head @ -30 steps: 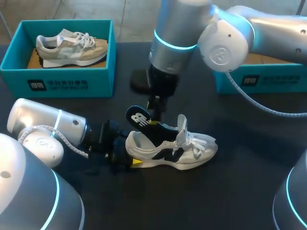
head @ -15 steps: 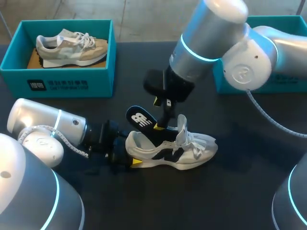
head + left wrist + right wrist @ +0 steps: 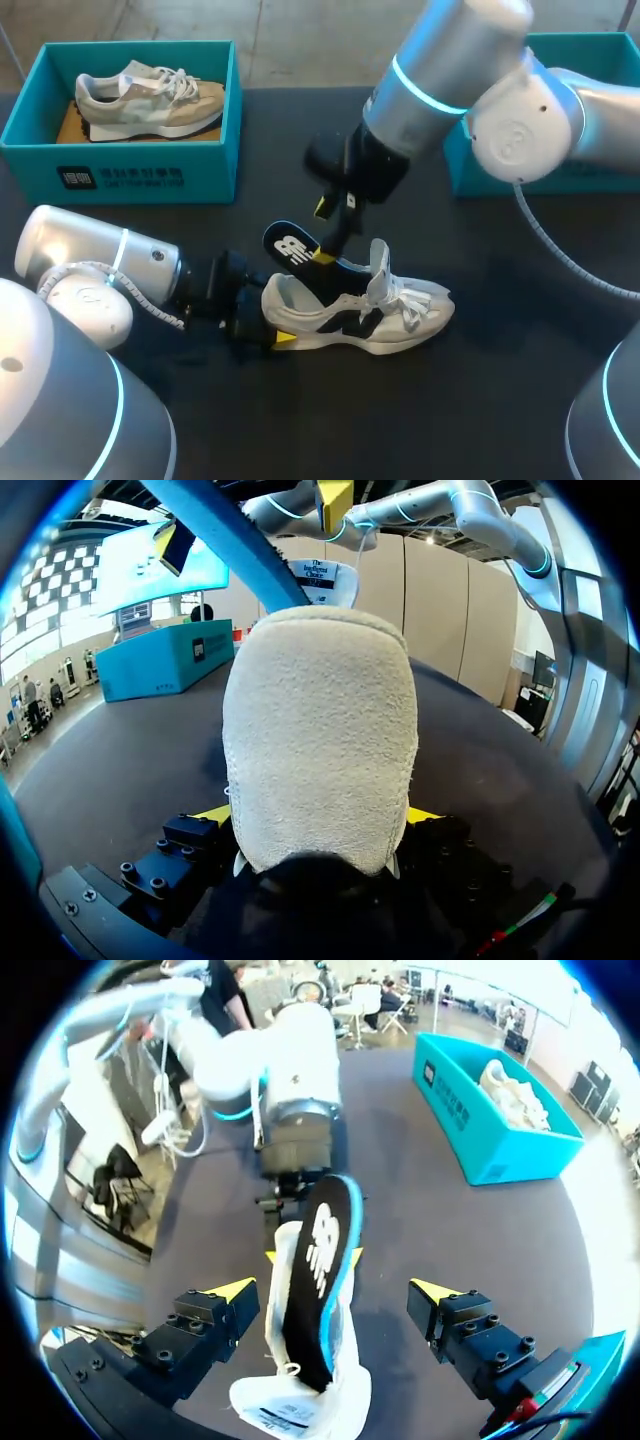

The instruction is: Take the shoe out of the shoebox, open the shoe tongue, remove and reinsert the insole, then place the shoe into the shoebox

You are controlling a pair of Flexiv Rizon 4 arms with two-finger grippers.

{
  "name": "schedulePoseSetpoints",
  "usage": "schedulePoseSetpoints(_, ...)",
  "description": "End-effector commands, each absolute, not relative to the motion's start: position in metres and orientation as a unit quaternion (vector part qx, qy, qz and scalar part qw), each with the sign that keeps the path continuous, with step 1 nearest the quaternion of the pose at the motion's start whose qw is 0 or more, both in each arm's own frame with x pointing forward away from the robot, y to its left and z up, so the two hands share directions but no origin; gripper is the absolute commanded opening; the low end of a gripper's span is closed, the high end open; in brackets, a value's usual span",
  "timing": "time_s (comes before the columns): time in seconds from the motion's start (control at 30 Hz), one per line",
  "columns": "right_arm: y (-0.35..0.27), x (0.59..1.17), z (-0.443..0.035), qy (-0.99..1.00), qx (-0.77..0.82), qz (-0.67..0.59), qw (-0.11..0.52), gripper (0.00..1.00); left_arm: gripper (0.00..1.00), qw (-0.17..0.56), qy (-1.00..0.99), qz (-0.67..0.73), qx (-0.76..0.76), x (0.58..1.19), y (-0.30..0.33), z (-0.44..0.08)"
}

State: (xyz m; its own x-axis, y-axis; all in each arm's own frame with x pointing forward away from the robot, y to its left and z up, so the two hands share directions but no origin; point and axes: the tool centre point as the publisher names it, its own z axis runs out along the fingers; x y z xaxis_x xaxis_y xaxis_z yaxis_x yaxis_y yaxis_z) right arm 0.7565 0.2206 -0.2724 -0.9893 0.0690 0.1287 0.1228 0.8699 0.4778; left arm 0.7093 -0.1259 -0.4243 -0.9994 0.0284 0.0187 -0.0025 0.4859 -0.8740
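A white and black sneaker (image 3: 365, 310) stands upright on the dark table, toe to the right. Its black insole (image 3: 292, 250) with a white logo sticks up out of the heel opening. My left gripper (image 3: 262, 328) is shut on the heel; in the left wrist view the pale heel (image 3: 320, 740) fills the space between the yellow fingertips (image 3: 215, 815). Just above the insole hangs my right gripper (image 3: 322, 232), open. In the right wrist view the insole (image 3: 318, 1270) stands between the spread fingers (image 3: 232, 1290) of that gripper (image 3: 335, 1290), touching neither.
A teal shoebox (image 3: 120, 170) at the back left holds a second, beige sneaker (image 3: 150, 95). Another teal box (image 3: 560, 175) at the back right is partly hidden behind my right arm. The table in front of the sneaker is bare.
My right gripper opened and let go of the insole. The insole stays sticking out of the shoe. The left arm has not moved.
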Motion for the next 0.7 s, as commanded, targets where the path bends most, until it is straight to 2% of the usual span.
schedulePoseSetpoints(0.03, 0.224, 0.763, -0.277, -0.96, -0.058, -0.265, 0.065, 1.0, 0.0, 0.015, -0.863, 0.505, -0.007, 0.709, -0.126, -0.426)
schedulePoseSetpoints(0.7, 0.222, 0.751, -0.293, -0.915, -0.131, -0.356, 0.136, 1.0, 0.0, 0.015, -0.863, 0.505, -0.007, 0.709, -0.126, -0.426)
